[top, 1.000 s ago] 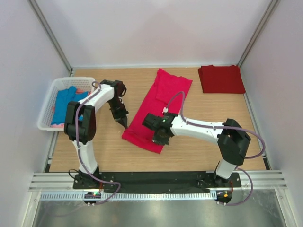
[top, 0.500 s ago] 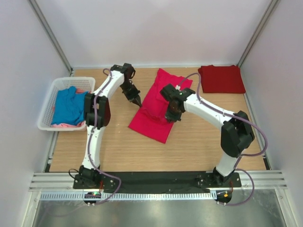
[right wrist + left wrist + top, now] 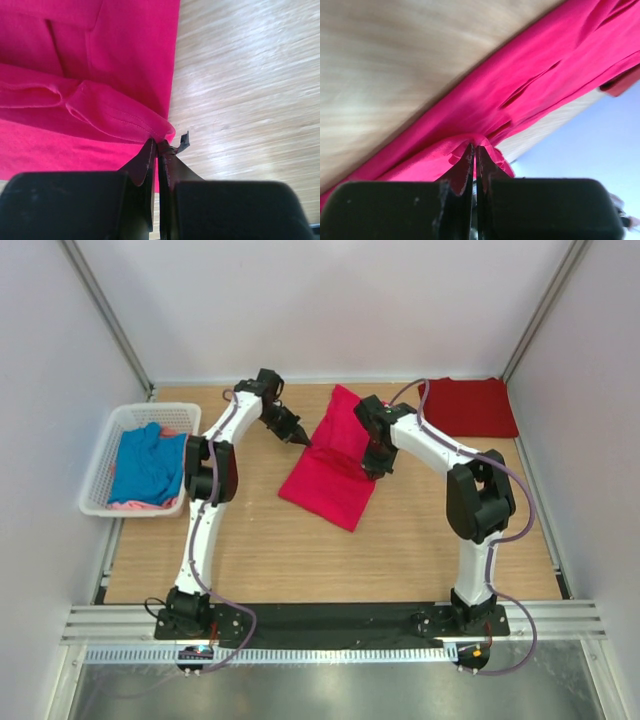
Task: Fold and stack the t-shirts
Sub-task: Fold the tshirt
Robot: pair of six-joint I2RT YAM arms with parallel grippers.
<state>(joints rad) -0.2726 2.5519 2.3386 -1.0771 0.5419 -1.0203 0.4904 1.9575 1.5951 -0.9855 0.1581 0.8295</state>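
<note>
**One shirt done, one mid-fold, two waiting**

Top view: my left tool [image 3: 300, 440] and right tool [image 3: 375, 471] are each clamped on an edge of the bright pink-red t-shirt [image 3: 330, 480]. It lies stretched between them on the counter [image 3: 250, 540], and part of it looks doubled over. Beyond my right tool, in the far corner, the dark red t-shirt [image 3: 468, 408] sits folded flat, so I'd call that one finished. Out past my left tool, the basket [image 3: 96, 480] holds the blue t-shirt [image 3: 145, 465], with a bit of the pale pink t-shirt [image 3: 135, 505] poking out under it. Both are unfolded.

Left wrist view: the tool is pinched fully shut, with a bunched hem of the pink-red cloth right at its tips.

Right wrist view: same deal, tips closed tight on a stitched hem corner, bare counter just beside them.

My guess is roughly a quarter done. This fold needs finishing and stacking, then there are the two basket shirts.
</note>
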